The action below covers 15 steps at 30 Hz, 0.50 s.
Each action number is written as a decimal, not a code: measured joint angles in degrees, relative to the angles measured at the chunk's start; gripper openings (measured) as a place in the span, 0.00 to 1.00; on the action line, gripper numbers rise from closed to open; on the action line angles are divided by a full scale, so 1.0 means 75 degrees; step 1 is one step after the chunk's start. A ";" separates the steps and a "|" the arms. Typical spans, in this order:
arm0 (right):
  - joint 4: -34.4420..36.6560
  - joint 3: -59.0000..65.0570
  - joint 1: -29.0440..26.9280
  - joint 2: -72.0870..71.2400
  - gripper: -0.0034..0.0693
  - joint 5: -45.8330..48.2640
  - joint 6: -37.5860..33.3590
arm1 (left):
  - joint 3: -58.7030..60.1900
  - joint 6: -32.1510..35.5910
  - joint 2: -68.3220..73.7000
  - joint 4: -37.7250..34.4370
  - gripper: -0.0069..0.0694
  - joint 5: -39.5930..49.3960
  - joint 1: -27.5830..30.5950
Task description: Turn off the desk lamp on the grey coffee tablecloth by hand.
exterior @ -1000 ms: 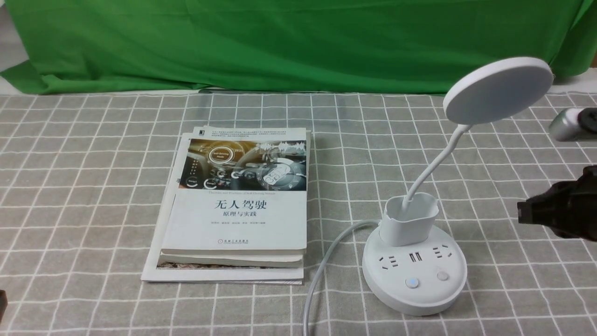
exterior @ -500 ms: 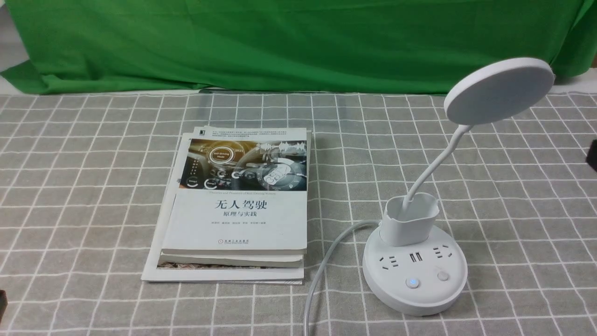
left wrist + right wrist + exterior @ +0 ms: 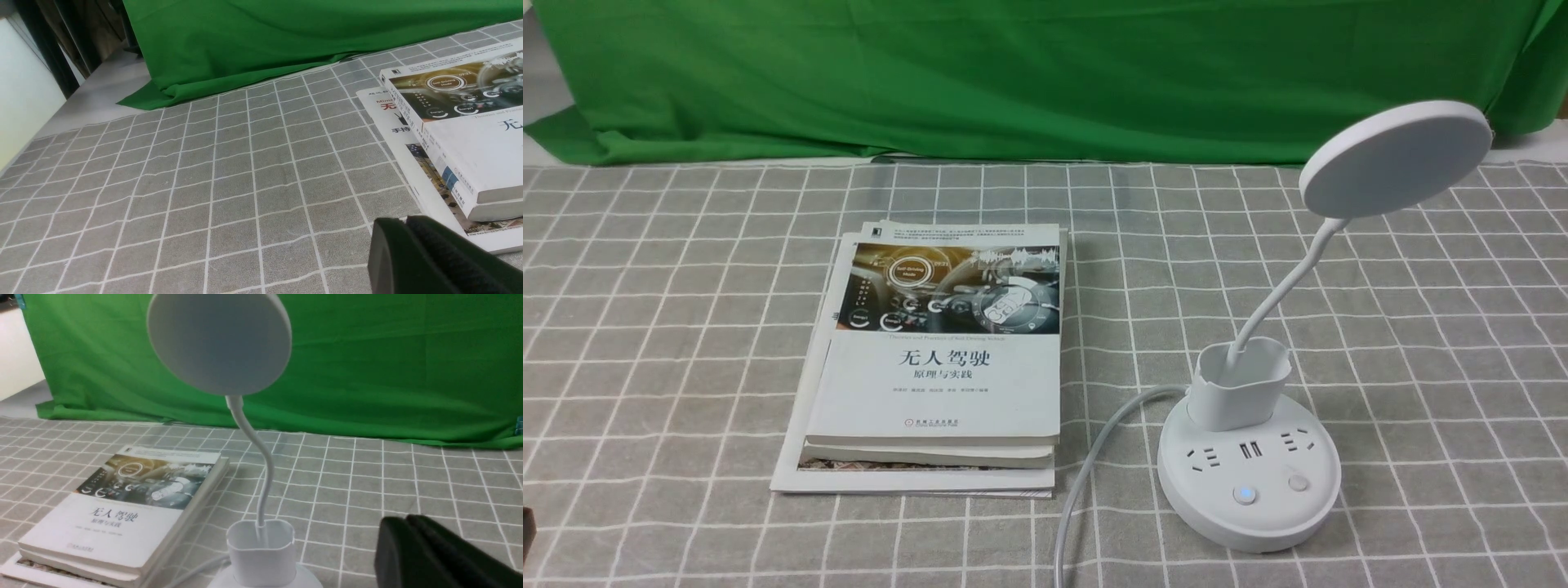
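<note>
The white desk lamp (image 3: 1240, 384) stands at the right on the grey coffee tablecloth (image 3: 686, 327). Its disc head (image 3: 1395, 157) shows no glow. On the round base (image 3: 1209, 498) one button (image 3: 1244, 495) is lit blue and the other (image 3: 1298, 483) is plain. The hand is out of the front view. In the right wrist view my right gripper (image 3: 406, 518) is shut and empty, off to the side of the lamp (image 3: 261, 555) and apart from it. My left gripper (image 3: 405, 220) is shut with nothing in it, low over the cloth beside the books (image 3: 470, 122).
A stack of books (image 3: 939, 359) lies on the cloth left of the lamp. The lamp's white cord (image 3: 1086, 474) runs from the base toward the front edge. A plain green cloth (image 3: 1013, 73) hangs along the back.
My right arm end, at the front view's right edge a second ago, has drawn off to the right and out of that view. The lamp and books have not moved.
</note>
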 joint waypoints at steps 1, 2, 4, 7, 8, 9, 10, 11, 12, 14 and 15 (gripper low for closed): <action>0.0000 0.0000 0.0000 0.0001 0.10 0.0000 0.0000 | 0.0000 0.0000 0.0000 0.0000 0.12 0.0000 0.0000; -0.0007 0.0000 0.0000 0.0001 0.10 0.0017 0.0000 | 0.0000 0.0000 0.0000 0.0000 0.12 0.0000 0.0000; -0.0055 0.0000 0.0000 -0.0001 0.10 0.0018 -0.0218 | 0.0000 0.0000 0.0000 0.0000 0.12 0.0000 0.0000; -0.0118 0.0000 0.0000 -0.0001 0.10 0.0018 -0.0714 | 0.0000 0.0000 0.0000 0.0000 0.12 0.0000 0.0000; -0.0152 0.0008 0.0000 -0.0008 0.10 0.0018 -0.0920 | 0.0000 0.0000 0.0000 0.0000 0.12 0.0000 0.0000; -0.0162 0.0033 -0.0023 -0.0030 0.10 0.0018 -0.1143 | 0.0000 0.0000 0.0000 0.0005 0.12 0.0000 0.0000; -0.0176 0.0186 -0.0229 -0.0131 0.10 -0.0020 -0.1394 | 0.0000 0.0000 0.0000 0.0005 0.12 0.0000 0.0000; -0.0177 0.0361 -0.0496 -0.0226 0.10 -0.0033 -0.1476 | 0.0000 0.0000 0.0000 0.0005 0.12 0.0000 0.0000; -0.0177 0.0585 -0.0839 -0.0333 0.10 -0.0049 -0.1547 | 0.0000 0.0000 0.0000 0.0005 0.12 0.0000 0.0000; -0.0177 0.0908 -0.1299 -0.0466 0.10 -0.0049 -0.1558 | 0.0000 0.0000 0.0000 0.0005 0.12 0.0000 0.0000; -0.0177 0.1386 -0.1914 -0.0649 0.10 -0.0040 -0.1493 | 0.0000 0.0000 0.0000 0.0005 0.12 0.0000 0.0000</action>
